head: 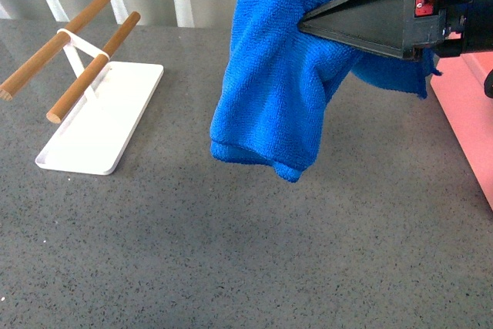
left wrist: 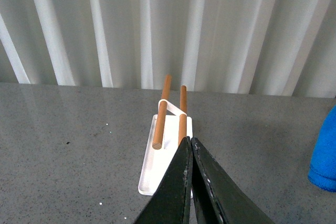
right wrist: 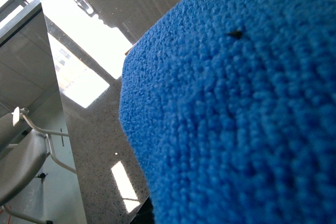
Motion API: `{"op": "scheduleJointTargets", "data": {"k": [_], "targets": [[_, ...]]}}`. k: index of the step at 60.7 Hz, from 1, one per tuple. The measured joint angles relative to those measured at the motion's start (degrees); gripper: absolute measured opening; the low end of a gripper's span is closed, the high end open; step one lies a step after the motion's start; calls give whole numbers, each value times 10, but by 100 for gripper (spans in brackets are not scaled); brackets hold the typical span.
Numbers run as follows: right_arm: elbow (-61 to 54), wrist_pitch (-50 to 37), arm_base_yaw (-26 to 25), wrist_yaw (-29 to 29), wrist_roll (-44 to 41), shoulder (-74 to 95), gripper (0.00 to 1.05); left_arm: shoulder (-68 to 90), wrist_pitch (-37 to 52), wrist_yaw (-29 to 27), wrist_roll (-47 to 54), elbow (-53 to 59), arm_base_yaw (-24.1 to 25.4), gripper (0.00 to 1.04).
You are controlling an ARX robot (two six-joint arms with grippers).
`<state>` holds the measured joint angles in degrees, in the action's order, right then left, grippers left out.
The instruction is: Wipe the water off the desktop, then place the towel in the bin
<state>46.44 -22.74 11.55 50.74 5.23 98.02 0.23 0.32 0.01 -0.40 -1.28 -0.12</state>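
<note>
The bright blue towel [head: 277, 75] hangs in thick folds above the speckled grey desktop [head: 231, 252], held up at the upper right by my right gripper [head: 308, 22], which is shut on it. The towel [right wrist: 236, 114] fills most of the right wrist view and hides the jaws there. A slice of the salmon-pink bin [head: 471, 121] shows at the right edge, just right of the towel. My left gripper [left wrist: 190, 141] is shut with nothing in it, hovering over the desktop [left wrist: 73, 150] near the white tray. The towel's edge [left wrist: 324, 156] shows at the side of that view. No water is visible.
A flat white tray [head: 115, 125] with two wooden rods [head: 92, 67] on a white stand sits at the back left of the desktop; the tray [left wrist: 155, 174] lies just beyond the left fingertips. A white ribbed wall [left wrist: 168, 24] runs behind the desktop.
</note>
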Motion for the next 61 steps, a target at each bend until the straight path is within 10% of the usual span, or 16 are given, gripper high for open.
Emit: {"op": "scheduleJointTargets", "data": {"k": [12, 28, 45, 61], "targets": [[5, 109, -11, -45, -69, 20, 4, 0, -3, 0, 0, 0, 0, 7], [108, 368, -31, -239, -231, 131, 4, 0, -3, 0, 0, 0, 0, 54], [190, 455, -45, -414, -360, 229, 4, 0, -3, 0, 0, 0, 0, 99], [311, 490, -43, -488, -389, 315, 4, 0, -3, 0, 1, 0, 0, 98]]}}
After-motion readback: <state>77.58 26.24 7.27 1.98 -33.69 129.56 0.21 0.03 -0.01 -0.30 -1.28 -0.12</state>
